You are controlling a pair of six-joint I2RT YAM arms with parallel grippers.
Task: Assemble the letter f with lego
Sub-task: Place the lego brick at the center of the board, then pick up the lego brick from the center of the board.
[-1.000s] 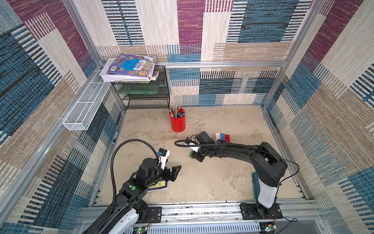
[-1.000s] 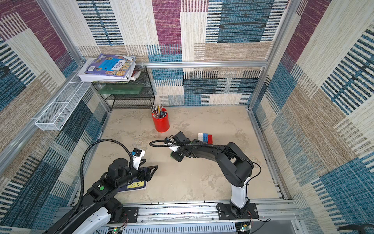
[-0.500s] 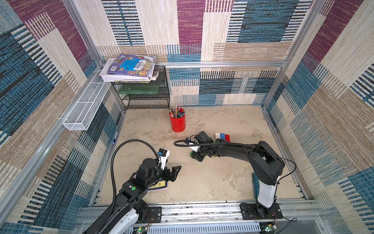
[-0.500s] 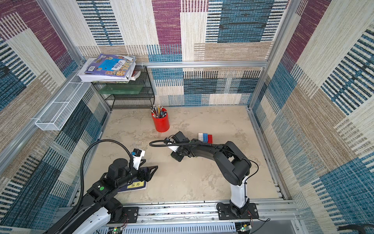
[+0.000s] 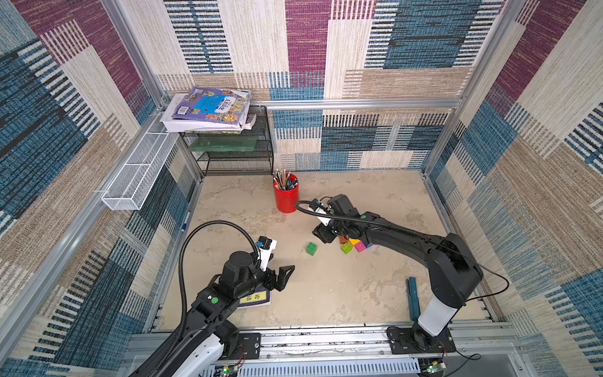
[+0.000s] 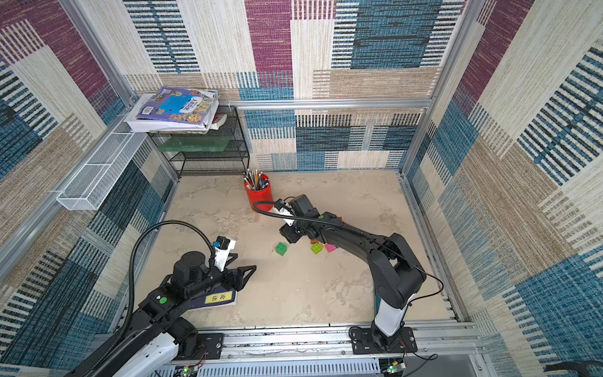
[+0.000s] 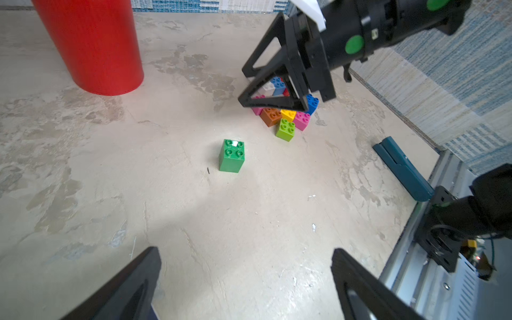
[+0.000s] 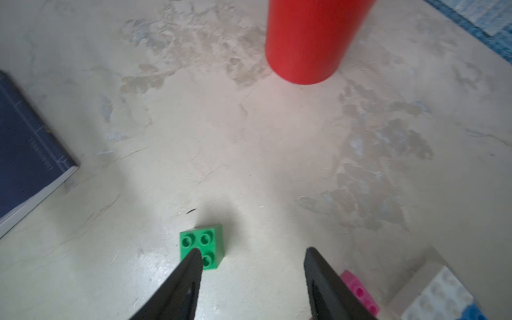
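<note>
A green lego brick (image 5: 311,248) (image 6: 281,249) stands alone, studs up, on the beige tabletop; the left wrist view shows it too (image 7: 232,155). To its right lies a cluster of lego: lime (image 5: 346,248), pink (image 5: 360,246), yellow (image 7: 288,114), brown (image 7: 271,116), blue (image 7: 311,103) and white (image 8: 437,293). My right gripper (image 5: 321,235) (image 8: 252,251) hangs open and empty above the gap between the green brick (image 8: 201,246) and the cluster; one fingertip overlaps the brick's edge in its wrist view. My left gripper (image 5: 284,274) (image 7: 245,253) is wide open and empty, nearer the front left.
A red pencil cup (image 5: 286,197) stands behind the bricks. A dark blue book (image 5: 256,298) lies under my left arm. A teal bar (image 5: 412,298) lies by the right arm's base. At the back left are a black wire shelf (image 5: 235,156) with books and a white mesh basket (image 5: 137,176).
My right gripper has opened and let go of the green brick, then drawn back a little toward the cluster. The brick now stands free. The left arm has not moved.
</note>
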